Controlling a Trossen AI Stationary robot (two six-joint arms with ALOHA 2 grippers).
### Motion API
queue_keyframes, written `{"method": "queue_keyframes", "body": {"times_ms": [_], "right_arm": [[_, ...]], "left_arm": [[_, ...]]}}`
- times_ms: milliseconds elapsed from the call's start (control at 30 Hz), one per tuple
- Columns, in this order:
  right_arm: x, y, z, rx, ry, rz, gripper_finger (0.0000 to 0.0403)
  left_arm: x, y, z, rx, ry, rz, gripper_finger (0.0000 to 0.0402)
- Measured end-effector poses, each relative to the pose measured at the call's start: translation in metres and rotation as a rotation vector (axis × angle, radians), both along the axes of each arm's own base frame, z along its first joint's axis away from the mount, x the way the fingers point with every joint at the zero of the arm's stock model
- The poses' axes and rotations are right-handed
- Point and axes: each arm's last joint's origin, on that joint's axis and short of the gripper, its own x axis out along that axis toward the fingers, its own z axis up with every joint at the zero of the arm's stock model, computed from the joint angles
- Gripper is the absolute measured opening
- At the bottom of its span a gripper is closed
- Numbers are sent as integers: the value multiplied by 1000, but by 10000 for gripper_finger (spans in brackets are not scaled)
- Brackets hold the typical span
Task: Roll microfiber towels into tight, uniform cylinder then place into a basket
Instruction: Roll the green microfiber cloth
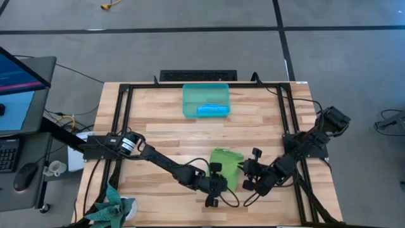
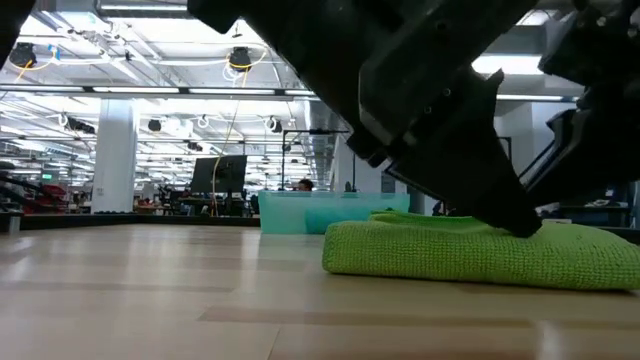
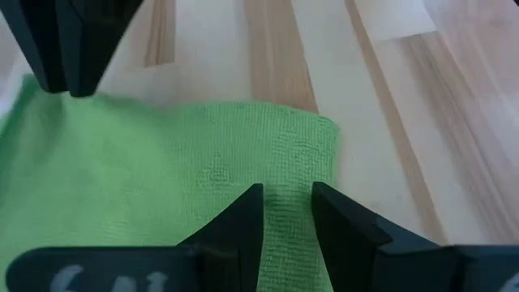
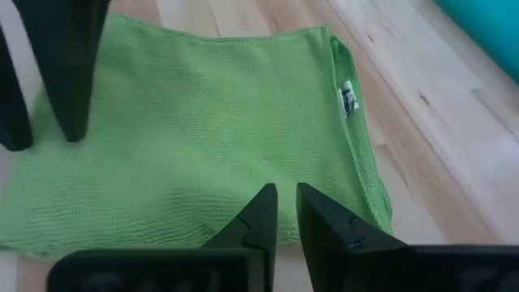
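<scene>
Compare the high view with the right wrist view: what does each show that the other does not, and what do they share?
Only the high view shows the whole basket with a rolled blue towel inside, and both arms over the table. Only the right wrist view shows the white tag on the towel's edge. Both show the green towel lying folded flat on the wooden table.

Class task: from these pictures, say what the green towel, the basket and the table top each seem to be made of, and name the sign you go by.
Green towel: soft woven cloth, likely microfiber; fine grid texture, stitched hem, small sewn tag.
Basket: probably plastic; smooth, translucent teal walls with the wood showing faintly through.
Table top: wood, seemingly joined planks; pale strips with grain lines, a light sheen.
</scene>
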Motion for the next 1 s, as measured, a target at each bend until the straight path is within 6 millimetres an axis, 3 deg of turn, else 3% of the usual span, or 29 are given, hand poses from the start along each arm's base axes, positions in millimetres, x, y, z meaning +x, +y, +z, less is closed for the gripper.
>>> {"method": "queue_keyframes", "body": {"times_ms": [167,500,767,1000], "right_arm": [[-3,-4,-8,46,15,9,51],[5,-18,-17,67,74,-40,6],[10,-23,-35,38,128,-87,26],[5,-22,-20,73,129,-32,26]], "left_arm": [[-4,2,-8,-11,29,20,100],[-4,-5,-4,-27,-13,1,100],[-4,-11,-2,-58,-36,-42,100],[-3,-11,-2,-60,-38,-44,100]]}}
